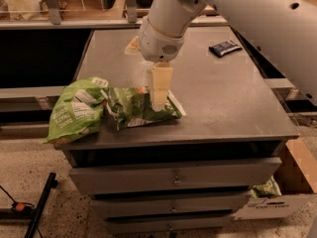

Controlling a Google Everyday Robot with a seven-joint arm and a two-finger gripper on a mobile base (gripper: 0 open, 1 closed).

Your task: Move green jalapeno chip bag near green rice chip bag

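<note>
The green jalapeno chip bag [131, 110], dark green with a mottled print and a white edge strip, lies on the grey table top [223, 98] near its front left. Its left end touches the green rice chip bag [77, 110], a larger lime-green bag with white panels that overhangs the table's front left corner. My gripper [158, 102] points down at a slant from the white arm. Its cream fingers [159, 86] are open above the right part of the jalapeno bag.
A dark blue packet [225, 47] lies at the table's back right. One finger of the gripper shows behind the arm. Drawers [173, 177] front the table. A cardboard box [292, 175] and another green bag [265, 187] are on the floor at the right.
</note>
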